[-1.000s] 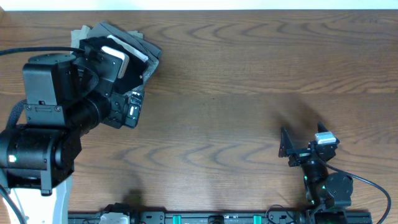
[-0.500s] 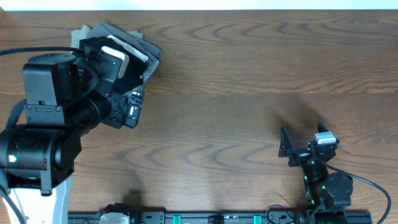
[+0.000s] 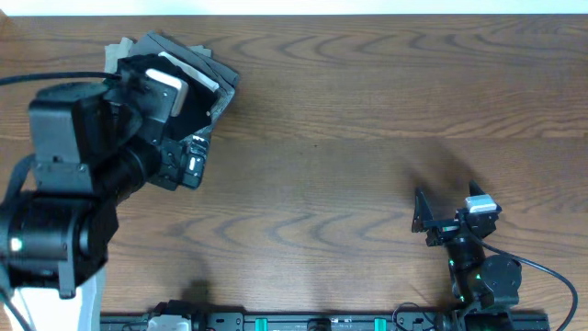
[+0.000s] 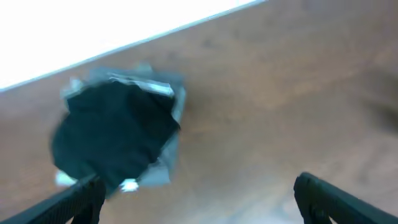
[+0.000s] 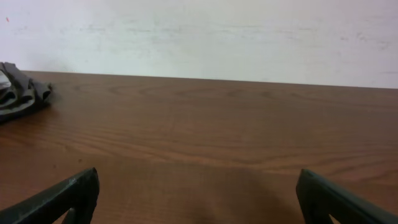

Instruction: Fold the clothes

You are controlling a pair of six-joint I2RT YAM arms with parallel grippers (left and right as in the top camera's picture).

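Note:
The clothes, a black shirt [image 4: 115, 134], lie folded in a compact bundle on top of a stack of grey garments [image 4: 166, 163] at the table's far left corner. The left wrist view is blurred. My left gripper [image 4: 199, 182] hangs above and to the right of the bundle, open, with nothing between its fingers. In the overhead view the left arm covers most of that stack [image 3: 204, 61]. My right gripper [image 3: 446, 200] sits low near the front right of the table, open and empty; only bare wood lies between its fingers [image 5: 78, 190].
The wooden table [image 3: 367, 119] stretches from the stack to the right arm. Its far edge meets a white wall [image 5: 205, 34]. In the right wrist view the grey garments [image 5: 22, 90] show far off at the left edge.
The left arm has shifted slightly to the left in the overhead view. The right arm has not moved.

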